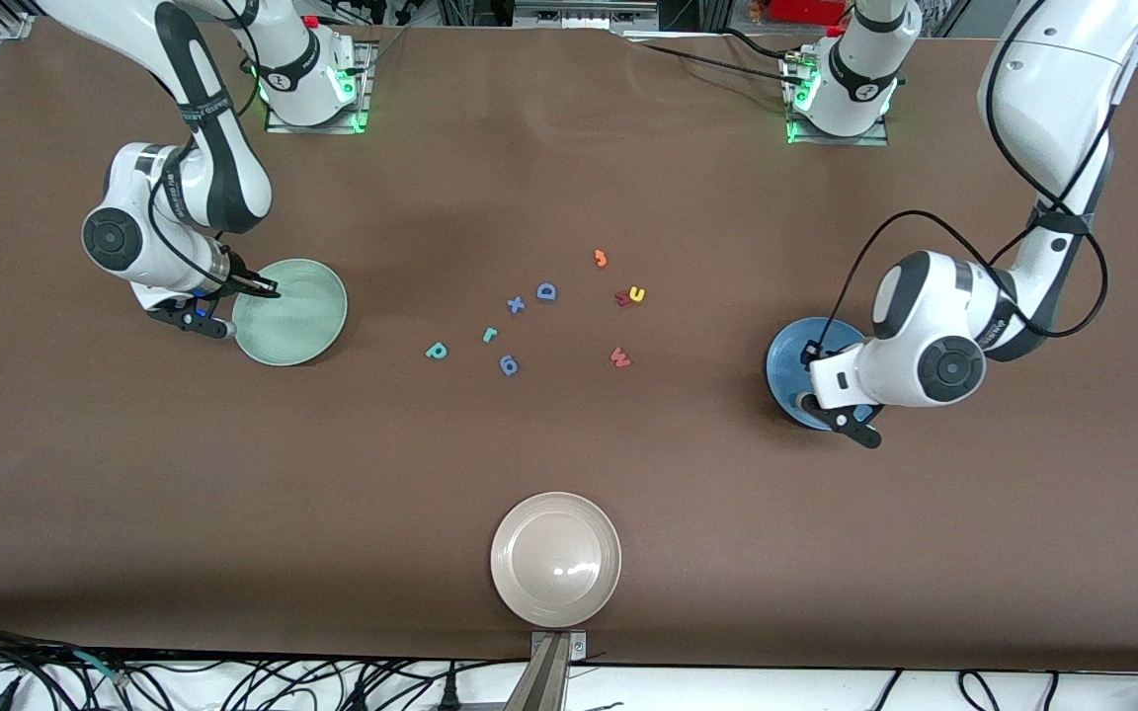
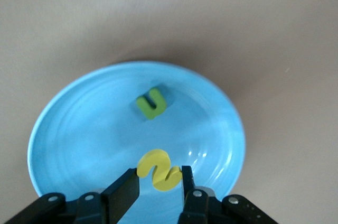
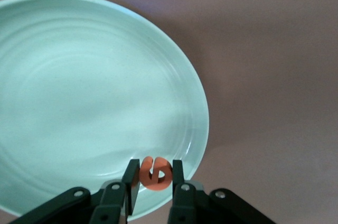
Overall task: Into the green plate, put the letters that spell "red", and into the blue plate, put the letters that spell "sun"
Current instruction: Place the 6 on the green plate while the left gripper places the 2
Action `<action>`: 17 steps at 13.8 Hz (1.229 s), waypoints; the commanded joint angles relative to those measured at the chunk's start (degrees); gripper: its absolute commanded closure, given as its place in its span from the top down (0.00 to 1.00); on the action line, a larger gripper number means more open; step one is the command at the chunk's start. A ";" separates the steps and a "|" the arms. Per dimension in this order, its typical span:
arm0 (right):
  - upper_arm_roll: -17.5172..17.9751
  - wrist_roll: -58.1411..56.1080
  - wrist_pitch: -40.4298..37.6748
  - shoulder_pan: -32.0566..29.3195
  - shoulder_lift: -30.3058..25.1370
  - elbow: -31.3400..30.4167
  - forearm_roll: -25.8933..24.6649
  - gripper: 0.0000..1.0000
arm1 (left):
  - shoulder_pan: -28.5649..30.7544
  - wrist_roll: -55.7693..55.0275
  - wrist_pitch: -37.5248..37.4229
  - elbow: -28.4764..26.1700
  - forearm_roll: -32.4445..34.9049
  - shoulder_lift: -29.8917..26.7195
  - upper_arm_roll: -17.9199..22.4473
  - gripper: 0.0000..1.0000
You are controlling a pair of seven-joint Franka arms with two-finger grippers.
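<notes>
Left gripper (image 2: 157, 182) over blue plate (image 2: 79, 129) — clamped on yellow "s" (image 2: 158, 169); green "n" (image 2: 151, 103) lies in plate. Right gripper (image 3: 153, 179) over green plate (image 3: 79, 92) rim, pinching orange "e" (image 3: 155, 173). Mid-tabletop (image 1: 569, 148): blue "d" (image 1: 437, 351), teal "r" (image 1: 490, 335), yellow "u" (image 1: 637, 293) — touching dark red letter (image 1: 623, 298).
</notes>
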 commanded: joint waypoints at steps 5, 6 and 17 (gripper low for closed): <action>0.00 -1.24 3.40 0.38 1.82 -1.56 1.48 0.32 | 1.95 3.95 -0.13 -2.59 0.33 0.88 -0.90 0.29; 0.00 -1.24 3.40 0.38 1.82 -1.56 1.39 0.44 | 1.77 3.94 -0.13 -2.51 0.33 0.88 -0.90 0.51; 1.40 2.70 -1.50 0.82 -2.22 2.99 1.39 0.90 | 1.33 -4.63 -2.50 -1.01 0.42 -4.39 -9.23 1.00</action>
